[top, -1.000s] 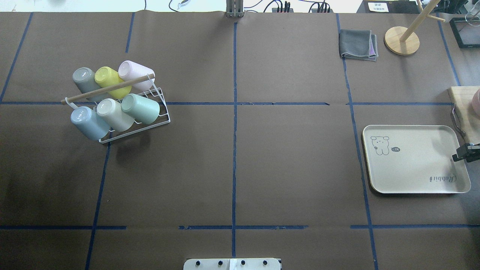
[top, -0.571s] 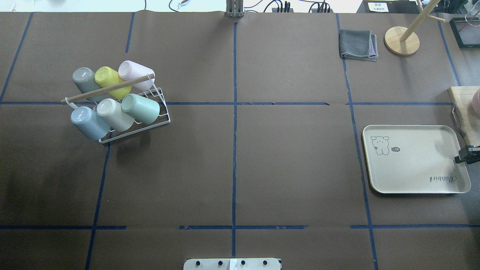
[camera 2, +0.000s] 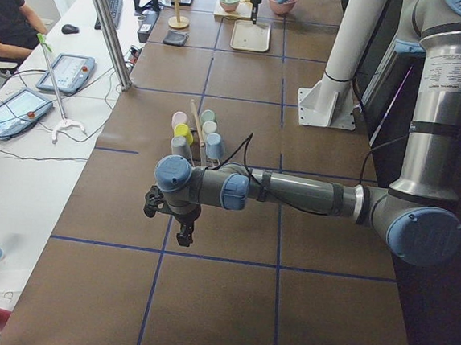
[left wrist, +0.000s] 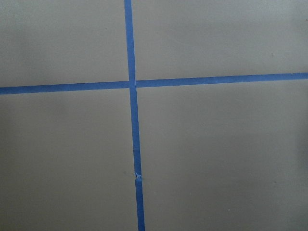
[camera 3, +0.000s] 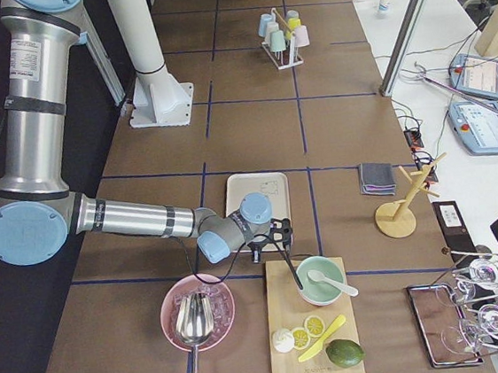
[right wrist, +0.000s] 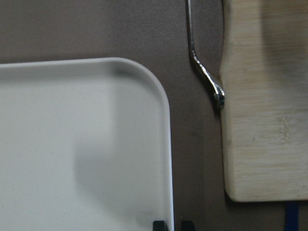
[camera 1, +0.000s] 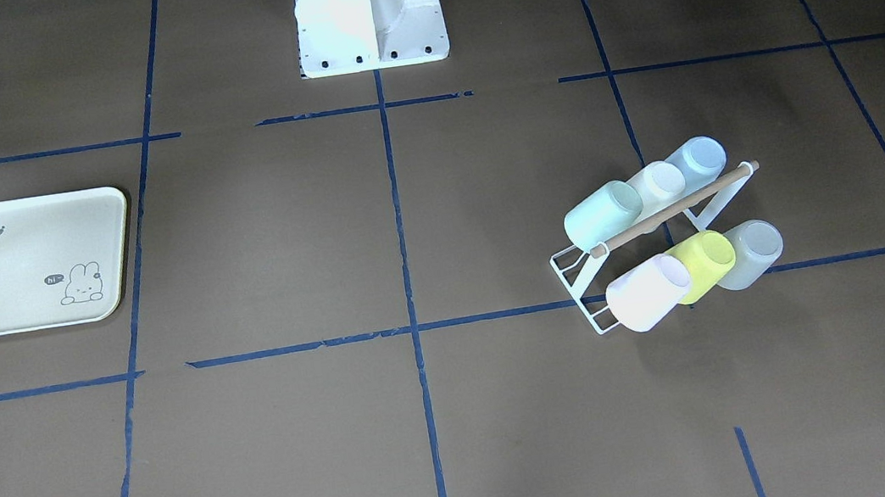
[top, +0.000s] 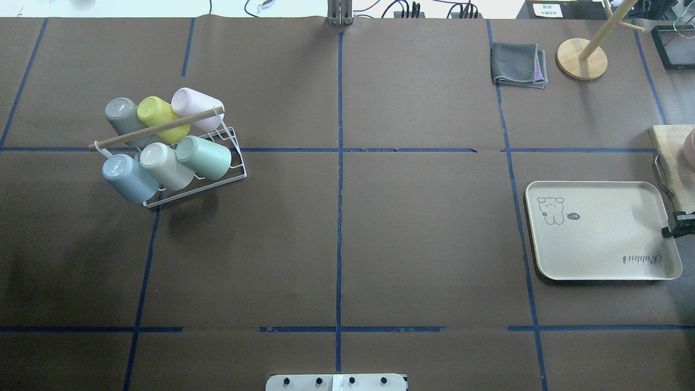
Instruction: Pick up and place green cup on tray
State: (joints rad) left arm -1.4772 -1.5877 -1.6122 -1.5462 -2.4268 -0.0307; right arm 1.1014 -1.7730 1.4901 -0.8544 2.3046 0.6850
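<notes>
The green cup (top: 203,157) lies tilted on a white wire rack (top: 239,171) at the table's left, at the right end of the front row. It also shows in the front-facing view (camera 1: 602,214). The cream tray (top: 602,244) lies at the far right and holds nothing; it also shows in the front-facing view (camera 1: 4,298). My right gripper (top: 670,228) is closing on the tray's right edge, its tips on either side of the rim in the right wrist view (right wrist: 173,225). My left gripper (camera 2: 183,234) hangs over bare table left of the rack; it is open and empty.
The rack also holds pale blue (top: 129,178), cream (top: 163,165), grey (top: 124,117), yellow (top: 157,117) and pink (top: 196,106) cups under a wooden rod. A cutting board (top: 670,152) lies right of the tray. A grey cloth (top: 518,65) and wooden stand (top: 582,58) sit at the back right.
My right gripper has closed further at the tray's right edge. The cups, rack and tray have not moved.
</notes>
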